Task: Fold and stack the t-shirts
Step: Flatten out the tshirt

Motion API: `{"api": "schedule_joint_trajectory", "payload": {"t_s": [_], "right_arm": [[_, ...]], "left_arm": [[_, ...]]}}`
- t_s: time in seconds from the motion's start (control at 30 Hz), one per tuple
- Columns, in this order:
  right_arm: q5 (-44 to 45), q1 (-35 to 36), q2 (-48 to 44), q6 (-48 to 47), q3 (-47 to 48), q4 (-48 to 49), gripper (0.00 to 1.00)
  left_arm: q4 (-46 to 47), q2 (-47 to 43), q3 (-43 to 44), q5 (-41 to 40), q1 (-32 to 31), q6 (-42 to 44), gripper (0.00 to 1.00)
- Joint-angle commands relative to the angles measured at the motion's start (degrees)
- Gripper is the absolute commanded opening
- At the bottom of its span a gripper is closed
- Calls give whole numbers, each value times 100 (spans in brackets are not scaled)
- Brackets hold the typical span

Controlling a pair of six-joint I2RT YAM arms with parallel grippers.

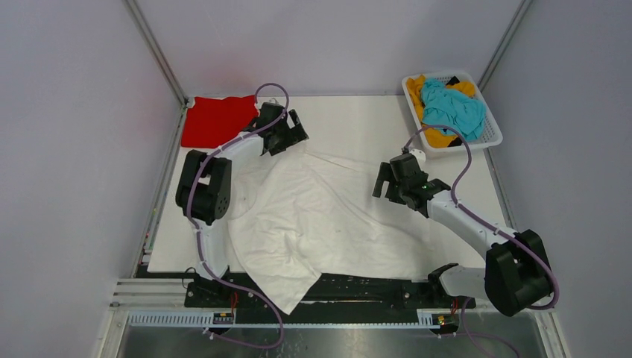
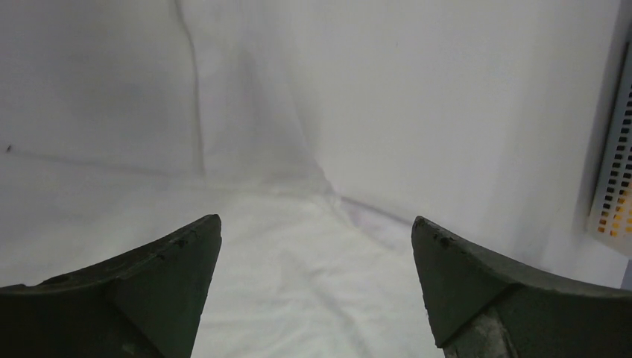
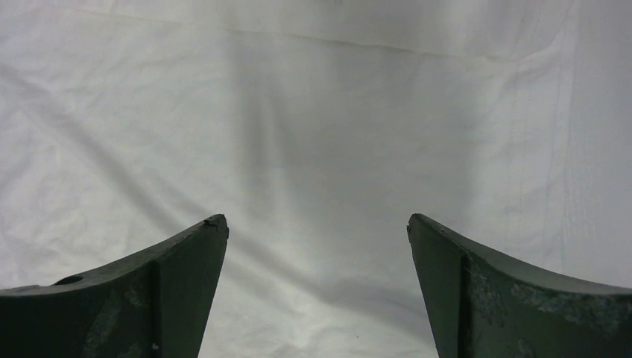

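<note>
The large white t-shirt (image 1: pixel 320 216) lies spread and wrinkled over the table's middle, one corner hanging over the near edge. My left gripper (image 1: pixel 296 138) is open and empty above its far-left corner; the cloth (image 2: pixel 313 283) lies below the fingers. My right gripper (image 1: pixel 386 180) is open and empty over the shirt's right part (image 3: pixel 313 149). The red t-shirt (image 1: pixel 216 119) lies folded at the far left corner. The teal t-shirt (image 1: pixel 451 108) lies bunched on the orange-yellow one (image 1: pixel 440 138) in the basket.
The white slotted basket (image 1: pixel 492 134) stands at the far right corner; its wall shows in the left wrist view (image 2: pixel 615 186). Grey walls enclose the table (image 1: pixel 358 119) on three sides. A black rail (image 1: pixel 358 287) runs along the near edge.
</note>
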Motion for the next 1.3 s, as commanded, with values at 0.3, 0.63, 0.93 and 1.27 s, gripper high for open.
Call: {"api": "schedule_joint_trajectory", "payload": {"t_s": [0.3,0.63,0.93,1.27], "right_arm": [[8,-217,75,-140,-25,218,100],[-96,-236,178,-151,-26,249,99],[-104,-232,282,-161,6,253,99],[-125,-245,332,-169,28,238,99]], "left_arm": [[-14,852,1070,-594,154,-23,99],[111,1264,1186,-319,161,-137,99],[755,1526,1277,430,161,-432,89],[1661,1599,1274,1065,158,-883,77]]}}
